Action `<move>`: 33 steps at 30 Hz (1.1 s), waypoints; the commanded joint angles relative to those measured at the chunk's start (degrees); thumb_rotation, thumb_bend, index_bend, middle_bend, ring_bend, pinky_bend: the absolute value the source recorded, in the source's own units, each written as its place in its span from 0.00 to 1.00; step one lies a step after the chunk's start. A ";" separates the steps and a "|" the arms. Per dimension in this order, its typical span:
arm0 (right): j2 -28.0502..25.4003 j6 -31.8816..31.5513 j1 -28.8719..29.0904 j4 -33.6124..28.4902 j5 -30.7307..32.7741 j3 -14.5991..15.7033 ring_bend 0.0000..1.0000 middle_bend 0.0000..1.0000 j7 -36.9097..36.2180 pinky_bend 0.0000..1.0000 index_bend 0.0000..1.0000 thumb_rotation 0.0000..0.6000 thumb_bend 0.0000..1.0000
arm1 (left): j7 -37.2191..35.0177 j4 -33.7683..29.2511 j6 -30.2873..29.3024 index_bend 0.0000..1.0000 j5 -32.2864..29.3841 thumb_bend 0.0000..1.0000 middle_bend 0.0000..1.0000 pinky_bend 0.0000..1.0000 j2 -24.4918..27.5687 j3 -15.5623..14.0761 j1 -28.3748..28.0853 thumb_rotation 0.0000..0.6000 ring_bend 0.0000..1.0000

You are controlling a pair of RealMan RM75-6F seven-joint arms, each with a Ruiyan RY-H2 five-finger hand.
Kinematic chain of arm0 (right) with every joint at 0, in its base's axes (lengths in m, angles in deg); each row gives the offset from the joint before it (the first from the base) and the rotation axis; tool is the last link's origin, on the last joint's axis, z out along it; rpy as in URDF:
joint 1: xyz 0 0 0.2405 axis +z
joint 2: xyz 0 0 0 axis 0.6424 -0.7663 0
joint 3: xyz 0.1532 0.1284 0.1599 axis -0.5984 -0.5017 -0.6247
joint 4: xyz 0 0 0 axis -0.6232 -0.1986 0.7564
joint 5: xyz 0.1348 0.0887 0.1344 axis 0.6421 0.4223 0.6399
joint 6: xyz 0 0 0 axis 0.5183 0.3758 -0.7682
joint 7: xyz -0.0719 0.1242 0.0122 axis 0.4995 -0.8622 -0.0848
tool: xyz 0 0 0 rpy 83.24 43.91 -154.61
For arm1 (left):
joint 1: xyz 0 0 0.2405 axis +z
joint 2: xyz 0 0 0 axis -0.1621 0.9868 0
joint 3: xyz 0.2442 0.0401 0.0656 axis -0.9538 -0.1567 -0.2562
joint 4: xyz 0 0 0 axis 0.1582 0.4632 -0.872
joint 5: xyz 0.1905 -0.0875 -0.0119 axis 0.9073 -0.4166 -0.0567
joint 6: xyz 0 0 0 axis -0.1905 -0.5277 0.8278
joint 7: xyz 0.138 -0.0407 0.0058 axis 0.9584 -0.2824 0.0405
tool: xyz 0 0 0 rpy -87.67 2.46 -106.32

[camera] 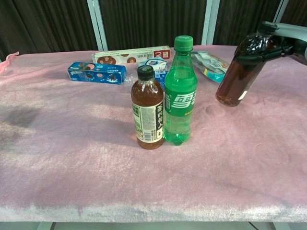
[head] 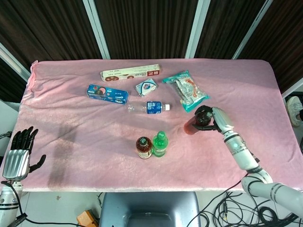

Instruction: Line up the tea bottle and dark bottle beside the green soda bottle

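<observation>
**Dark bottle held, tilted**

Right hand (head: 214, 118) grips the dark brown plastic bottle (camera: 242, 65) near its neck, base tipped toward the green plastic soda bottle (camera: 179, 91) further left. Amber tea bottle (camera: 147, 109) touches the soda's left side. Left hand (head: 18, 153) open, holding nothing, over the table's front left corner.

Tea bottle (camera: 147, 109) and green soda bottle (camera: 180, 91) stand upright, touching, near the surface's front edge. Dark bottle (camera: 242, 65) is tilted, lifted off the surface, gripped near its neck by the right hand (head: 214, 118).
</observation>
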 commanded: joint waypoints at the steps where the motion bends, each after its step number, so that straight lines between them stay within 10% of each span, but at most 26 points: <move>1: -3.30 -1.09 -1.28 -9.25 -0.06 1.49 0.64 0.69 6.84 0.55 0.97 1.00 0.40 | 0.07 -0.17 0.20 0.00 0.19 0.30 0.00 0.00 0.03 -0.10 -0.03 1.00 0.00; 33: 3.14 -1.82 -1.17 -11.06 0.01 4.26 0.64 0.69 16.23 0.55 0.96 1.00 0.40 | -0.75 -0.63 2.01 0.00 0.77 0.30 0.01 0.00 0.44 -0.54 -0.32 1.00 0.00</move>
